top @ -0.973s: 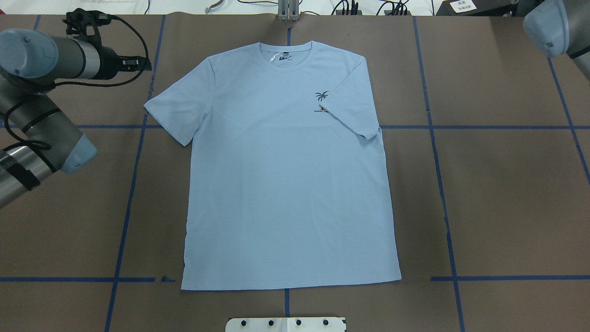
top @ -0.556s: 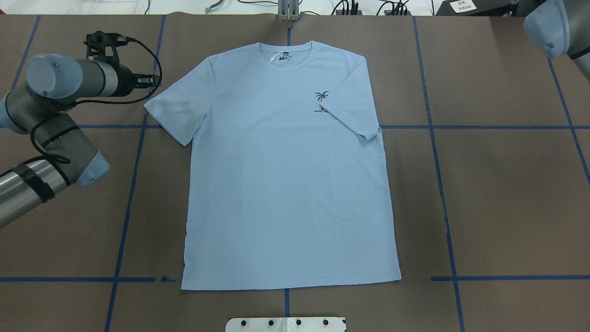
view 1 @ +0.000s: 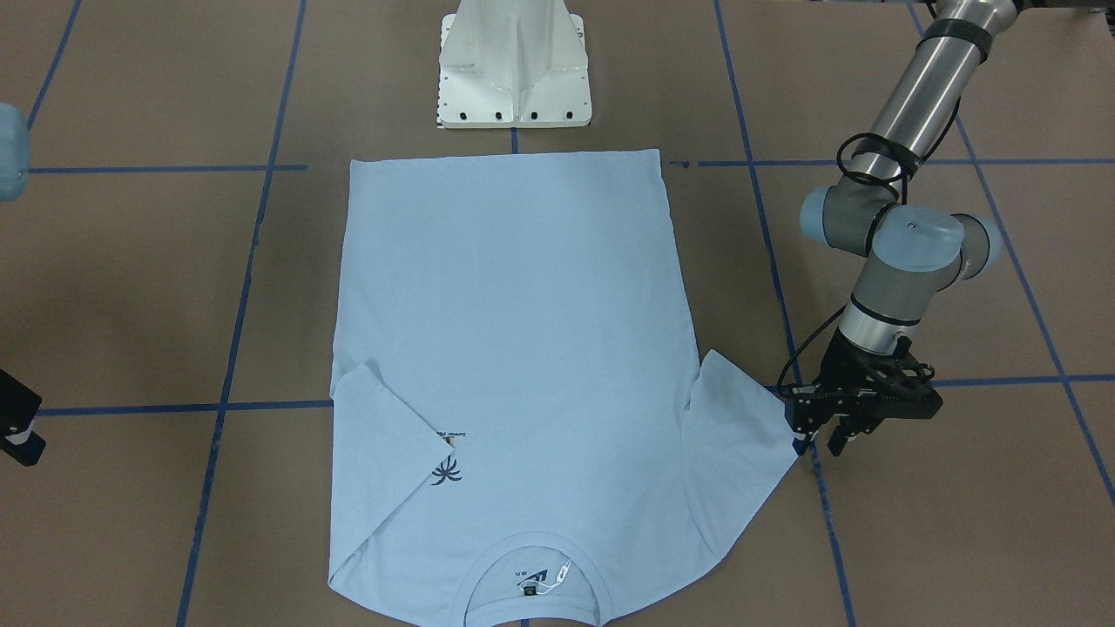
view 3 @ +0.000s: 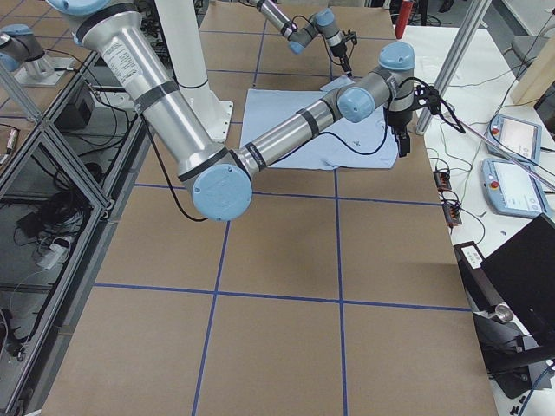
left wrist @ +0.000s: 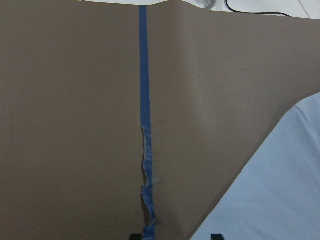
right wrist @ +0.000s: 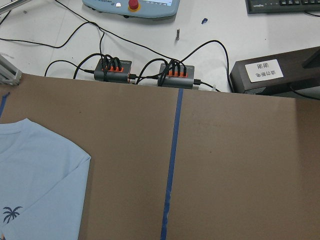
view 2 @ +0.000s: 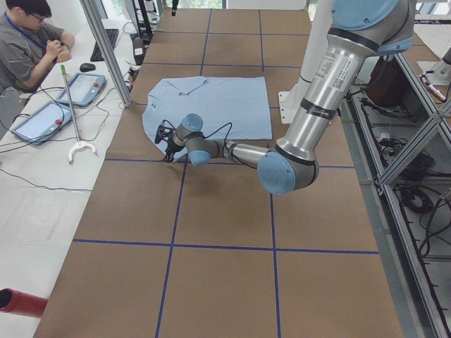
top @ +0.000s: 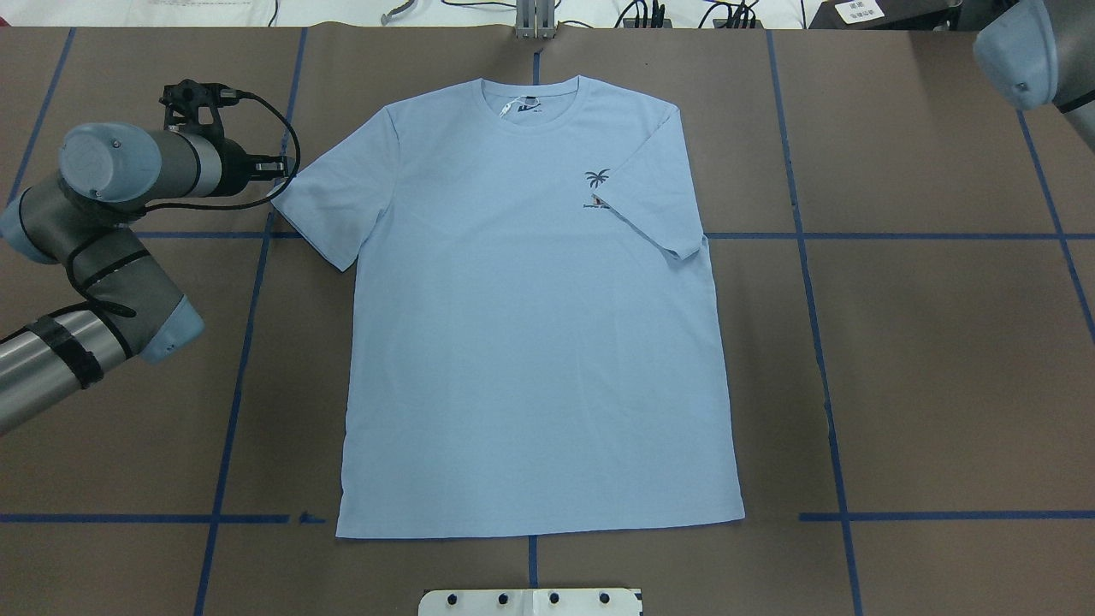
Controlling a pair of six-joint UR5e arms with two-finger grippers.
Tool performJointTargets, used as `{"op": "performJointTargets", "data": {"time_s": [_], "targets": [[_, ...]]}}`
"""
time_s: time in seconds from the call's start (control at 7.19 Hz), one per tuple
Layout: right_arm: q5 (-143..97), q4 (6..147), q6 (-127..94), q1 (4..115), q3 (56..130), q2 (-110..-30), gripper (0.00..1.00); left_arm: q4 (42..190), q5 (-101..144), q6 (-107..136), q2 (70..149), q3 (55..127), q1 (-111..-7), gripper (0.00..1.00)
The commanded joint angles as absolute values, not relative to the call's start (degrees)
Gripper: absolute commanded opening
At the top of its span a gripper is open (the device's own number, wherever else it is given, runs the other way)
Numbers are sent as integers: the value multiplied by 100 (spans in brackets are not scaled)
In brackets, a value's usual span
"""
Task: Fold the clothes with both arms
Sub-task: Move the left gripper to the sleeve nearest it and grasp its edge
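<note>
1. Table (top: 941, 385): T-shirt (top: 530, 342) lies flat at its centre, print up.
2. Right-side sleeve (top: 654, 201) is folded in over the T-shirt's chest; left-side sleeve (top: 329, 205) is spread outward.
3. Left gripper (view 1: 823, 440) is just beside the left-side sleeve's outer corner, jaws spread, holding nothing.
4. Right gripper (view 3: 404, 139) is well off the T-shirt's right side; cannot tell its jaw state.
5. Risk: a low approach could shove the hem and bunch it. Pinching one layer only would skew the fold.

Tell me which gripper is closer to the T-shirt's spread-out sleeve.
Left. The left gripper is at the tip of that sleeve, jaws open; the right gripper hangs past the opposite, folded-in sleeve, off the T-shirt.
</note>
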State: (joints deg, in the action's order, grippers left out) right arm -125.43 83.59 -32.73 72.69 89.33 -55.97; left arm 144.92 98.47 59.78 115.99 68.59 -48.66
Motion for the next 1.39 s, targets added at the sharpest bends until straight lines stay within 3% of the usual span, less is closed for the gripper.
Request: {"op": "performJointTargets", "data": {"time_s": [0.0,1.11,1.25], "targets": [[-12542,8350,-3261,7269,8930,-5634,100,14493,9835,5968,11584,6855,-4808,56],[-12542,8341,-3261,7269,8947,-5704,100,14511,9844,6003,11496,6908,-4659,56],[-12542,8341,-3252,7269,8956,-5713,100,14511,9835,6003,11496,6908,-4641,52]]}}
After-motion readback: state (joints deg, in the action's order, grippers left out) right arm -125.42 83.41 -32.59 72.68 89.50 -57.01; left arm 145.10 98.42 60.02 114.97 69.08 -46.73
